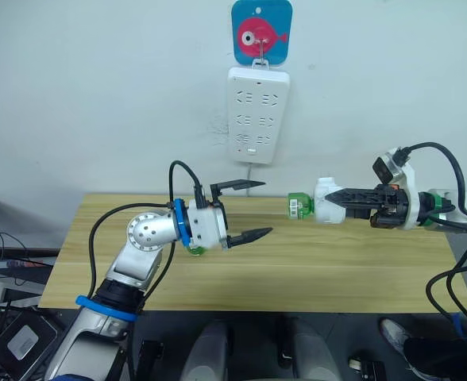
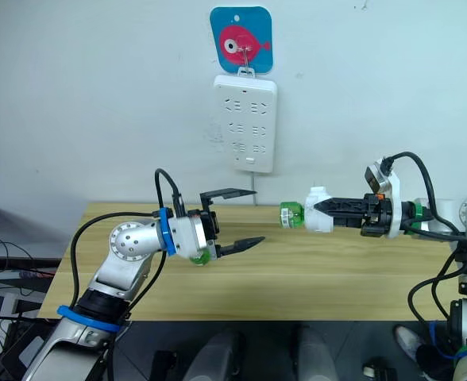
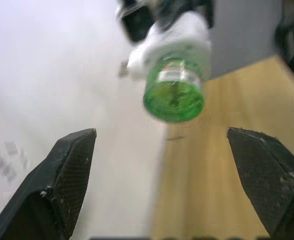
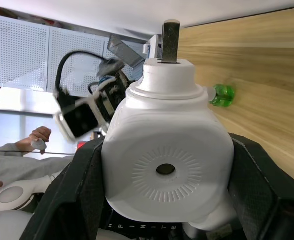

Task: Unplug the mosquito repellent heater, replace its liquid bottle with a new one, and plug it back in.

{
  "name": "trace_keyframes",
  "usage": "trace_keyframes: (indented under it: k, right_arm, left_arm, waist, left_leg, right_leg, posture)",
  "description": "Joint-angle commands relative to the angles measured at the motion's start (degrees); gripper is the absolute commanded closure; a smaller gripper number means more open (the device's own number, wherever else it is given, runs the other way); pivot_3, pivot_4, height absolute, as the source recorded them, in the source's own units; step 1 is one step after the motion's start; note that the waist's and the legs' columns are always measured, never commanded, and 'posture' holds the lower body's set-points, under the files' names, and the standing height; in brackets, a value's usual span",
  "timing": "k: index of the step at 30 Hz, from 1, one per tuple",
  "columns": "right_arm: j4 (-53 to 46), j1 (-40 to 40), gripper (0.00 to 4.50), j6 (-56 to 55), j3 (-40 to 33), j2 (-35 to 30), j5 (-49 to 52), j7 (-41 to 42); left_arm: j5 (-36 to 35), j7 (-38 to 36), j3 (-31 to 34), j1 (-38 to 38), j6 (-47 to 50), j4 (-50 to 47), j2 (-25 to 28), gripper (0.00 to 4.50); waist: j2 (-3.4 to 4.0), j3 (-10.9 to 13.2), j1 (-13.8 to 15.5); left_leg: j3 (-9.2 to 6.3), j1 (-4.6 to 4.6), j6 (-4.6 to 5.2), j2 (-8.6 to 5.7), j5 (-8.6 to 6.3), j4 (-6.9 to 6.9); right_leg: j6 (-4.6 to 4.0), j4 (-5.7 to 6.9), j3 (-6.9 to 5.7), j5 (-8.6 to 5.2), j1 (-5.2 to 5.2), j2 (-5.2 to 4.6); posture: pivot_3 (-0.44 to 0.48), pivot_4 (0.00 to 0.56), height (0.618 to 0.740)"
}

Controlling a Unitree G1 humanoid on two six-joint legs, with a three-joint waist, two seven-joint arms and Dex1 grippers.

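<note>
Holding the mosquito repellent heater (image 1: 327, 201) in mid-air above the wooden worktop (image 1: 313, 270), the right gripper (image 1: 346, 202) has its 2 black fingers clamped on either side of the white body. The heater lies sideways, and the green liquid bottle (image 1: 299, 205) still fitted to it sticks out toward the left, pointing at the other arm. In the right wrist view the heater's round vent hole (image 4: 165, 170) faces the camera, with a metal prong (image 4: 171, 34) rising at the far end of the unit.

Left of it, the left gripper (image 1: 248, 209) hangs over the middle of the worktop with its 2 fingers spread wide and nothing between them. Its tips point right, toward the bottle, with a clear gap still separating them from it. The left wrist view looks straight at the round green base of the bottle (image 3: 174, 92), which sits between the 2 open fingertips (image 3: 69, 165) but farther off.

A second green bottle (image 4: 222, 95) stands upright on the worktop just below the left wrist, partly hidden by the gripper housing.

On the far wall, above the worktop's far edge, a long white power strip (image 1: 257, 114) hangs from a hook on a blue plaque with a pink fish (image 1: 261, 32). The heater is well apart from the strip, below it and to the right.

A person's hand (image 4: 37, 137) and grey sleeve appear in the right wrist view behind the left arm.
</note>
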Motion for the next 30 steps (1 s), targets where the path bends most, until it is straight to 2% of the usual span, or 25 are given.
trace_keyframes:
  k: [1,9,19,22,27,30]
  right_arm:
    - [-2.0,-1.7,1.53,0.5,-0.8,0.0,2.1,0.5]
    - [-5.6,-0.5,1.53,0.5,1.5,0.2,7.3,-0.8]
    - [-6.9,0.7,1.53,0.5,1.7,0.3,12.1,-4.2]
    - [-6.7,0.7,1.53,0.5,2.0,0.2,12.9,-4.8]
    - [-6.7,0.7,1.53,0.5,2.3,-0.1,14.1,-5.4]
    - [-7.0,0.8,1.53,0.5,2.8,-0.4,14.5,-5.3]
  left_arm:
    - [4.5,3.5,0.1,-1.8,-10.5,1.5,-1.5,0.03]
    - [10.8,9.2,-1.4,-6.5,-17.0,7.5,-3.5,0.03]
    - [11.0,11.8,-3.8,-8.2,-18.5,9.3,-3.1,0.03]
    - [9.3,11.2,-5.0,-8.5,-18.5,9.3,-2.4,0.61]
    - [8.6,11.2,-6.0,-8.2,-18.3,9.2,-1.5,2.2]
    - [7.6,10.7,-6.9,-8.2,-18.4,9.1,-1.1,2.24]
  waist:
    - [0.0,0.0,0.0]
    - [0.0,0.0,0.0]
    - [0.0,0.0,-0.1]
    - [-0.01,0.0,-0.1]
    - [-0.01,0.0,-0.1]
    - [-0.01,0.0,-0.1]
  left_leg:
    - [0.01,0.01,0.01,0.0,0.0,0.0]
    - [-0.01,0.02,0.08,0.01,0.0,0.03]
    - [-0.04,0.02,0.1,0.0,0.0,0.08]
    - [-0.05,0.01,0.1,0.0,0.0,0.11]
    - [-0.06,0.02,0.11,0.01,0.0,0.11]
    - [-0.07,0.01,0.11,0.01,0.0,0.12]
  right_leg:
    - [0.02,0.02,0.0,0.01,0.0,0.0]
    - [0.12,0.12,-0.08,0.07,0.0,0.01]
    - [0.27,0.13,-0.1,0.18,0.0,0.02]
    - [0.27,0.14,-0.1,0.18,0.01,0.03]
    - [0.27,0.14,-0.1,0.18,0.01,0.03]
    - [0.27,0.13,-0.09,0.18,0.01,0.03]
  posture:
    - [0.057,0.234,0.74]
    - [0.049,0.23,0.74]
    - [0.04,0.234,0.74]
    - [0.038,0.242,0.74]
    - [0.038,0.243,0.74]
    - [0.038,0.243,0.74]
